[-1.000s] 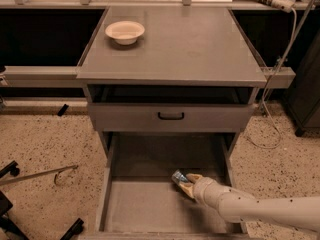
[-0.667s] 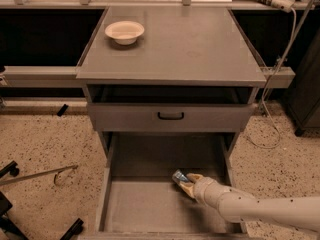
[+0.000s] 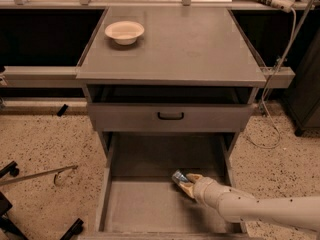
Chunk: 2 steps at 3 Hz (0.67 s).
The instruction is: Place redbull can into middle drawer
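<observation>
The middle drawer (image 3: 135,204) is pulled out wide open at the bottom of the gray cabinet, showing its bare flat floor. My gripper (image 3: 184,183) reaches in from the lower right and is opening around the redbull can (image 3: 179,177), a slim silver-and-blue can. The can is tilted, low over the drawer floor, right of the middle. I cannot tell whether it touches the floor.
A cream bowl (image 3: 124,32) sits on the cabinet top (image 3: 190,44) at the back left. A closed drawer front with a black handle (image 3: 170,116) is above the open drawer. A white cable (image 3: 280,74) hangs at the right. Black chair legs (image 3: 10,204) stand at the lower left.
</observation>
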### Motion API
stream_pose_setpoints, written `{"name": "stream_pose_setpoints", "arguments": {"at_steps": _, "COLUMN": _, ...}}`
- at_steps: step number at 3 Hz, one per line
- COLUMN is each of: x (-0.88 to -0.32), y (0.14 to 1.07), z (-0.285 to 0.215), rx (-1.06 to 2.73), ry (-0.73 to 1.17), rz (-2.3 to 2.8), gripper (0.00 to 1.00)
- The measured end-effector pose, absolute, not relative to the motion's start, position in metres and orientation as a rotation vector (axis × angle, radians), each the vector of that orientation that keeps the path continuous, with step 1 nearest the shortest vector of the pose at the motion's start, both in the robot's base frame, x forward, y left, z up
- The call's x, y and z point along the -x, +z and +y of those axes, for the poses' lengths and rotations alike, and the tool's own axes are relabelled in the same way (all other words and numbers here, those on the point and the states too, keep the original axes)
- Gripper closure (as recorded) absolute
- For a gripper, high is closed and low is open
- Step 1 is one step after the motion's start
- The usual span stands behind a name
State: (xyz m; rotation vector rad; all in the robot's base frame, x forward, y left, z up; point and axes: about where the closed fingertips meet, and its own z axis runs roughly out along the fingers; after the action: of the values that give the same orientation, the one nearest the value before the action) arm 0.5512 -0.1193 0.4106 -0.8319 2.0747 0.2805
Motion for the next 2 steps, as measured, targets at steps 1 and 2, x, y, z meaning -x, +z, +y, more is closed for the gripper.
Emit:
{"name": "stream_pose_setpoints", "arguments": {"at_steps": 1, "x": -0.5512, "y": 0.4106, "z": -0.1193, "rx": 0.832, "ry": 0.281, "rz": 2.075, "gripper": 0.35}}
{"name": "stream_pose_setpoints", "arguments": {"at_steps": 2, "x": -0.5512, "y": 0.4106, "z": -0.1193, "rx": 0.832, "ry": 0.281, "rz": 2.075, "gripper": 0.11}}
